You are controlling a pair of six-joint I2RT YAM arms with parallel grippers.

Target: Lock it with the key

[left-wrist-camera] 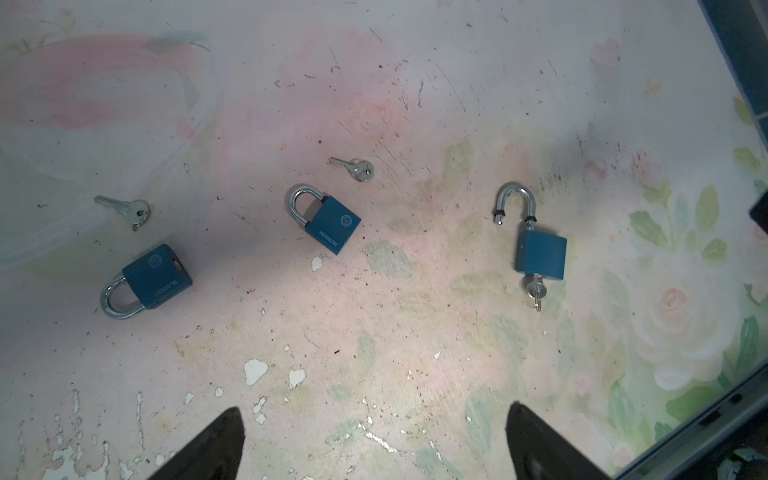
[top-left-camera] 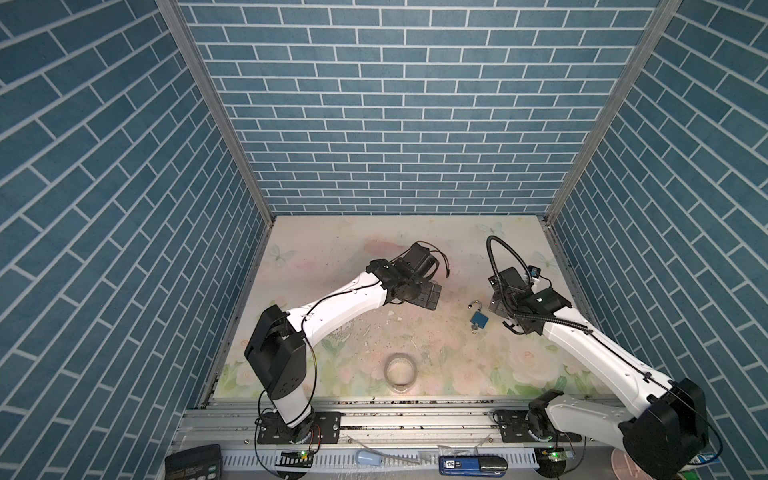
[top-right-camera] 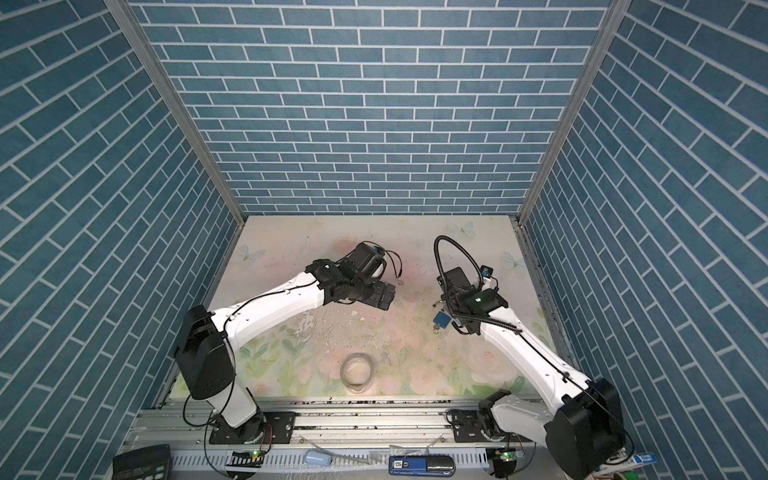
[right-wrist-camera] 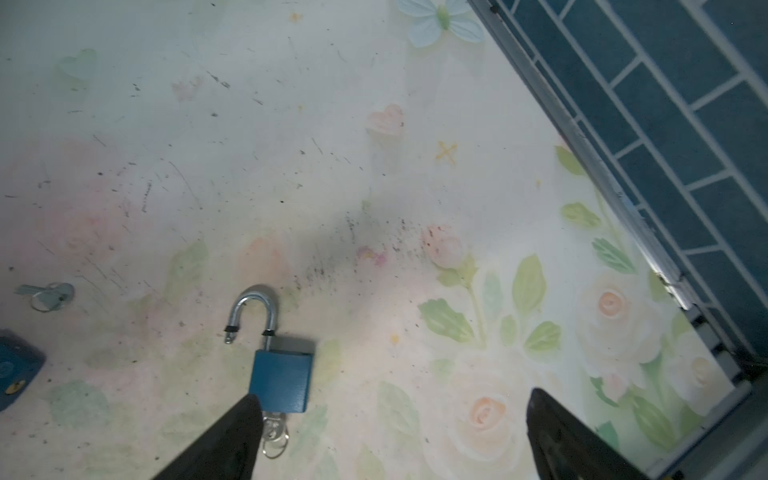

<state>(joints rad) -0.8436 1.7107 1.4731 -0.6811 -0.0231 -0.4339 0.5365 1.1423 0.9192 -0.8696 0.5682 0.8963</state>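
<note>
Mostly, both top views hide things: the left arm [top-left-camera: 353, 297] covers two shut blue padlocks [left-wrist-camera: 332, 224] [left-wrist-camera: 153, 276], and only the left wrist view shows them both whole, with two loose silver keys [left-wrist-camera: 357, 169] [left-wrist-camera: 124, 208] beside them. The open blue padlock [top-left-camera: 479, 318], steel shackle swung out, lies at 3 o'clock from the tabletop's [top-left-camera: 353, 249] middle. A small silver key [left-wrist-camera: 533, 291] sits in its keyhole, and in the right wrist view one finger partly covers it. Your left gripper [left-wrist-camera: 374, 409] and right gripper [right-wrist-camera: 395, 395] both hang released and empty. A grey tape roll [top-left-camera: 401, 371] sits at 6 o'clock. Bare tabletop runs toward 12 o'clock. The metal wall rail [top-left-camera: 566, 270] lies close at 3 o'clock.
</note>
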